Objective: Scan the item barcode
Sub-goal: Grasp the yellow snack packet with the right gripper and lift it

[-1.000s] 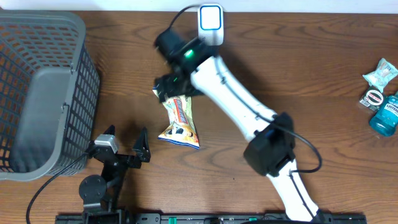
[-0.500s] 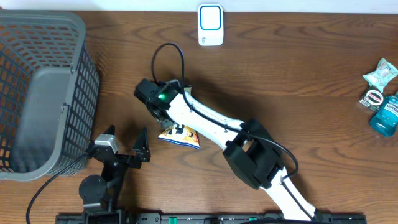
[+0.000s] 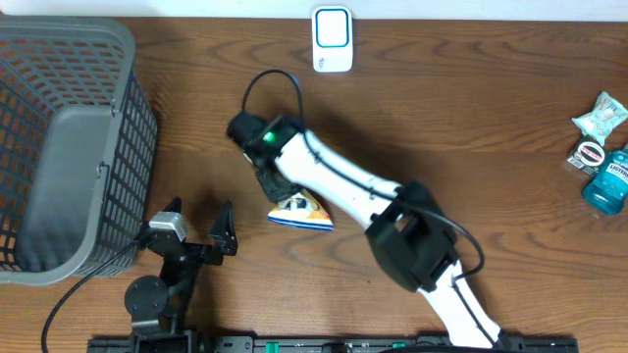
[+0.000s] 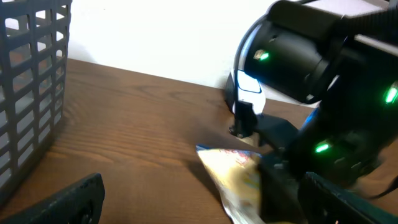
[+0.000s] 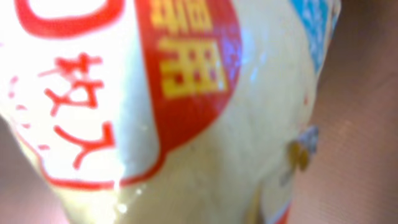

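The left gripper stands wide and empty. The right gripper is clamped on the middle of the bag, mid-table, well apart from the scanner. Risk: the slick film may slip from the pinch in transit, or the barcode may face away.

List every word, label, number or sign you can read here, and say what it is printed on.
Snack bag, right wrist view: yellow characters on a red patch, red strokes on cream; too blurred to quote.
Blue bottle: label too small to read.
Round red-ringed item and pale packet: print too small.
Scanner: no text visible.
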Controlling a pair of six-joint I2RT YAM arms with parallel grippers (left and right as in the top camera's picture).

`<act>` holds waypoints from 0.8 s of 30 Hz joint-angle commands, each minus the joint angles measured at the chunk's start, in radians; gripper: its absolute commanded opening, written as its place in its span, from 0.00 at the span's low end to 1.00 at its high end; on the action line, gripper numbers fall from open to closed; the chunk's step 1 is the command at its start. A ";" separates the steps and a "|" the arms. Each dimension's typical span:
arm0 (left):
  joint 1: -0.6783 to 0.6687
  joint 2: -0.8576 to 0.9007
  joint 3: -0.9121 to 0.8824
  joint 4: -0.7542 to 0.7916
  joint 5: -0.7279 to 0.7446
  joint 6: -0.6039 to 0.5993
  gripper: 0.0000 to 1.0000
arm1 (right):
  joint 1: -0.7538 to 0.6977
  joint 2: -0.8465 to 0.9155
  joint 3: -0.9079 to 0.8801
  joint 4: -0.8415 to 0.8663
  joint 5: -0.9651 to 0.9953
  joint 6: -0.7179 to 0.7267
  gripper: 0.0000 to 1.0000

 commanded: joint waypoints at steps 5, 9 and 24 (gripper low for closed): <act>-0.003 -0.006 -0.019 -0.032 0.010 0.002 0.98 | -0.190 0.031 0.156 -0.353 -0.716 -0.673 0.01; -0.003 -0.006 -0.019 -0.032 0.010 0.002 0.98 | -0.272 0.031 0.163 -0.403 -0.927 -0.706 0.01; -0.003 -0.006 -0.019 -0.032 0.010 0.002 0.98 | -0.388 0.031 0.161 -0.467 -1.123 -1.101 0.01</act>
